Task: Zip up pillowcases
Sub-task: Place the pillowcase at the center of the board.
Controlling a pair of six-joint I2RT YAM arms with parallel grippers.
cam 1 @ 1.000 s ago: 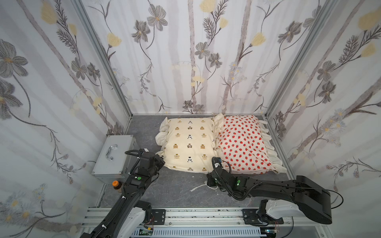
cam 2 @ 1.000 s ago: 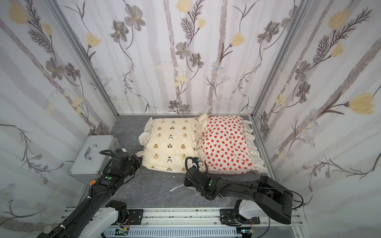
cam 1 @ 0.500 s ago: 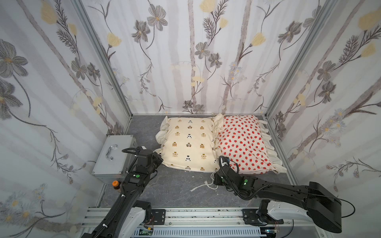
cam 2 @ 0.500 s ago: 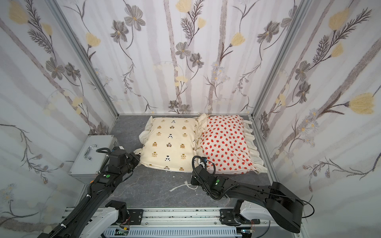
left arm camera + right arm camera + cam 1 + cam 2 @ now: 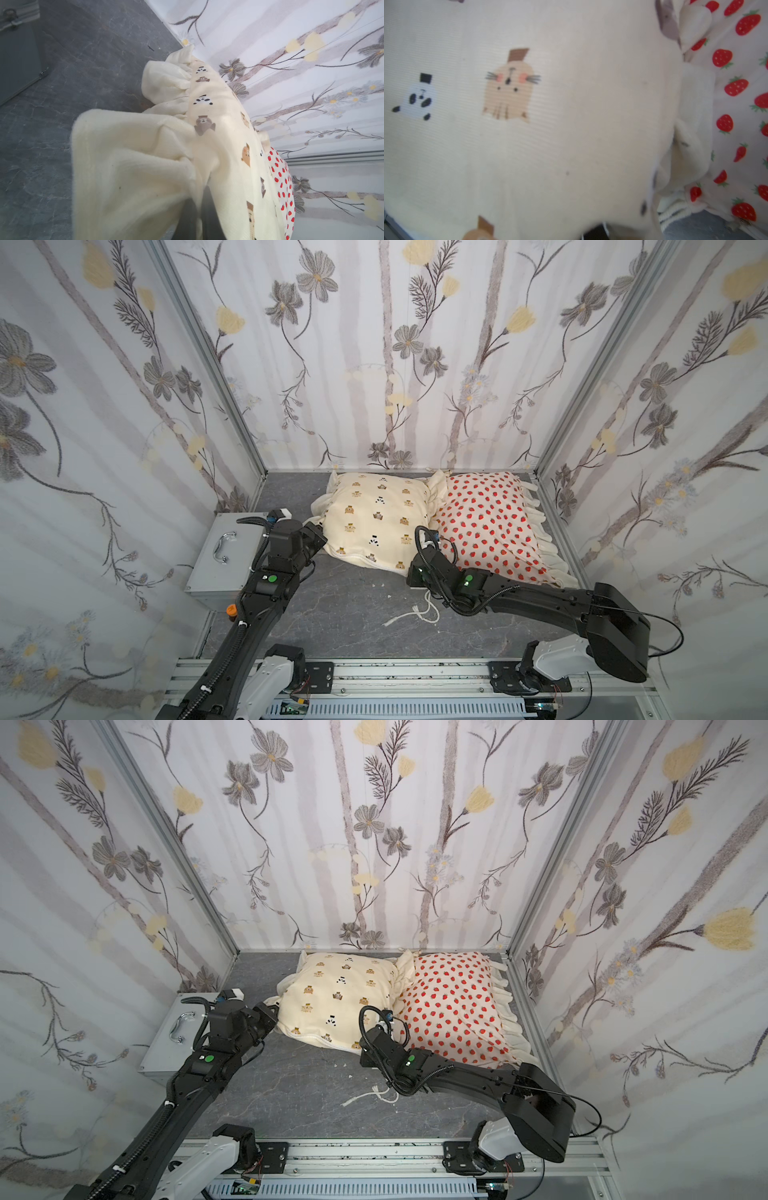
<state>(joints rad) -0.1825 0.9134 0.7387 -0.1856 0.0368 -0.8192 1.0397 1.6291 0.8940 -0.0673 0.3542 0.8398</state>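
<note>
Beside the bear pillowcase (image 5: 374,514), both grippers closed.
If the left gripper (image 5: 322,536) slips off the ruffle (image 5: 128,166) it clamps, slack could jam the zip; the right gripper (image 5: 410,570) hides its catch.

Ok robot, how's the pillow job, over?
Left claw shut on bear pillowcase ruffle. Right claw shut at its near corner, grip hidden. Loose cord on floor by right arm.
</note>
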